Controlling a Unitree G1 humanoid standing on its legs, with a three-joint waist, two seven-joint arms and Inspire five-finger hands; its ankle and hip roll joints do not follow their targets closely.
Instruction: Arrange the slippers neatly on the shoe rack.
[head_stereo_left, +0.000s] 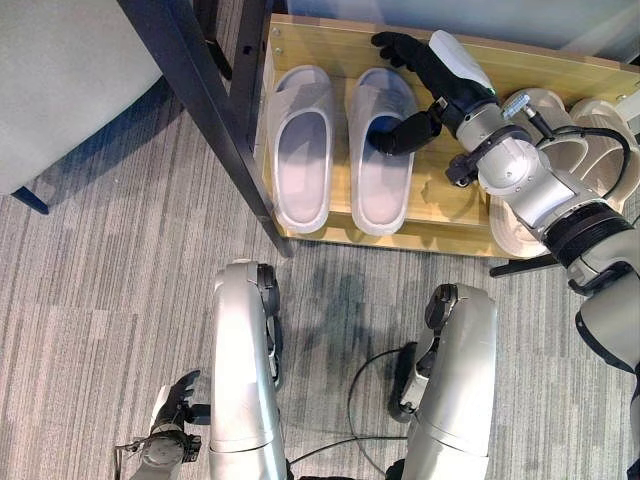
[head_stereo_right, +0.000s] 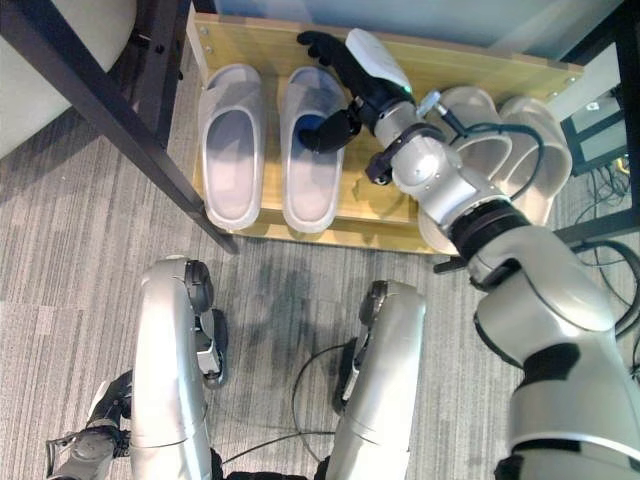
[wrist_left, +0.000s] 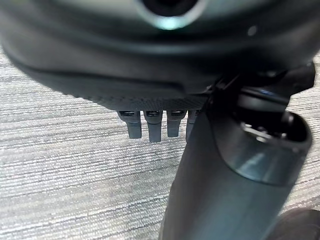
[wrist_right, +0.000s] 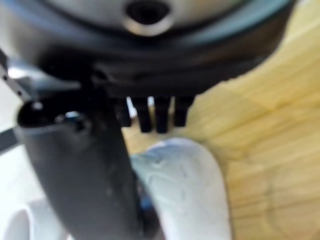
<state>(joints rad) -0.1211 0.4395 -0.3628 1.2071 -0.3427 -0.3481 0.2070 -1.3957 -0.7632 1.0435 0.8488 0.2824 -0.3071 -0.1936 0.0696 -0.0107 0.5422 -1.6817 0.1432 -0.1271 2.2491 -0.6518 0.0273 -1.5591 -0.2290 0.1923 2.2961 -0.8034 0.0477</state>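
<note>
1. The right hand (head_stereo_left: 432, 72) reaches over the wooden shoe rack (head_stereo_left: 330, 40). Its thumb sits inside the toe strap of the right grey slipper (head_stereo_left: 380, 150) while the fingers (head_stereo_left: 392, 42) stretch straight past the toe toward the rack's back edge. The strap is only hooked by the thumb; the right wrist view shows the thumb buried under the strap (wrist_right: 175, 190).
2. Judgement: this hold under the strap allows the slipper to be slid or turned without lifting it, which suits fine alignment.
3. The left grey slipper (head_stereo_left: 302, 145) lies just beside the thumb-side of the held one, parallel, toes toward the back of the rack. The two are nearly touching and roughly level.
4. A beige pair (head_stereo_left: 560, 150) lies on the wrist side of the right hand, partly covered by the forearm; its exact arrangement cannot be told.
5. The left hand (head_stereo_left: 170, 415) hangs low over the carpet (head_stereo_left: 100, 300), well apart from the rack, fingers (wrist_left: 150, 127) relaxed and straight, holding nothing.
6. Judgement: the grey pair looks nearly placed; the remaining step appears to be a small nudge and release. Risk: withdrawing the thumb may drag the strap and skew the slipper.
</note>
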